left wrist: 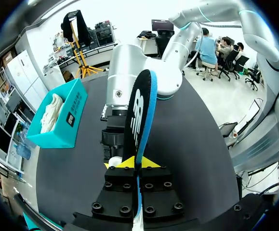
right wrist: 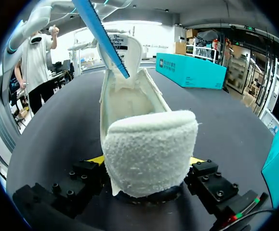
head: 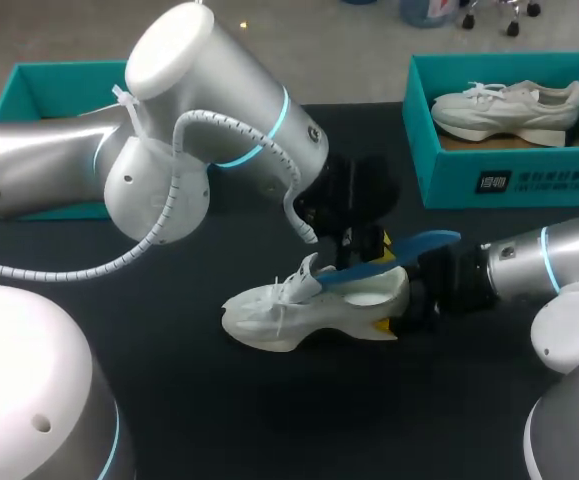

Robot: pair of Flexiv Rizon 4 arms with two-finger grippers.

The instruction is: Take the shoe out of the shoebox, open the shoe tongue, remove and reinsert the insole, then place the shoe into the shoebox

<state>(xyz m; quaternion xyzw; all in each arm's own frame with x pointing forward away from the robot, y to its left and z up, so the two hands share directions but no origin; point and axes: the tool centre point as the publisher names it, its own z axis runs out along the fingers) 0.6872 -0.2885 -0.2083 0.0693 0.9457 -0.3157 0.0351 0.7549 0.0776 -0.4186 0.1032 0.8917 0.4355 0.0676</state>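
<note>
A white shoe (head: pixel 304 305) lies on the black table, toe to the left. My right gripper (head: pixel 406 305) is shut on its heel. In the right wrist view the fuzzy heel (right wrist: pixel 149 149) fills the gap between the two yellow tips of that gripper (right wrist: pixel 146 161). My left gripper (head: pixel 364 243) hangs well above the shoe, shut on a blue insole (head: pixel 399 253). The insole slants, its front end in the air above the shoe's opening and its rear end raised to the right. In the left wrist view the insole (left wrist: pixel 140 115) stands on edge in the left gripper (left wrist: pixel 138 163).
A teal shoebox (head: pixel 509 175) at the back right holds a second white shoe (head: pixel 509 105). Another teal box (head: pixel 29 90) stands at the back left, partly behind my left arm. Bare black table lies in front of the shoe.
</note>
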